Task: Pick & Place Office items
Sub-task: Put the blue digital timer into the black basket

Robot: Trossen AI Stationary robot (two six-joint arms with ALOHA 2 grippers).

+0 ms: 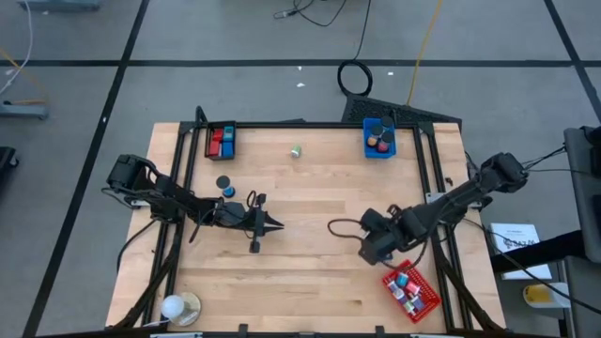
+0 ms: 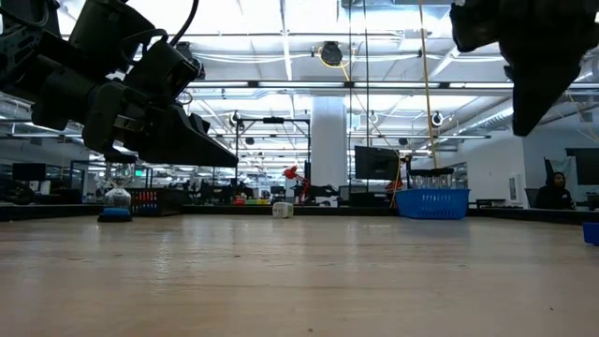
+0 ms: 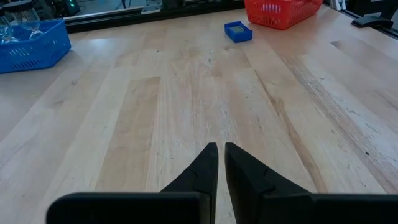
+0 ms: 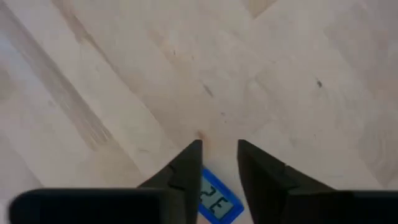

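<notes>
Office items lie spread about. A small blue square block (image 3: 237,31) rests flat on the table beside the red tray (image 3: 280,12); it also shows in the right wrist view (image 4: 216,200). A tiny green item (image 1: 296,150) and blue and black pieces (image 1: 225,187) lie on the far half of the table. My right gripper (image 4: 217,149) hangs open above the blue block, raised off the table (image 2: 520,122). My left gripper (image 3: 221,149) is shut and empty, hovering over bare wood at mid-table (image 1: 278,224).
A black tray with red and blue items (image 1: 221,141) and a blue tray (image 1: 379,141) stand at the far edge. The red tray (image 1: 411,291) holds several items near the right corner. A round white and tan object (image 1: 178,307) lies near the left corner. Bare wood spans the middle.
</notes>
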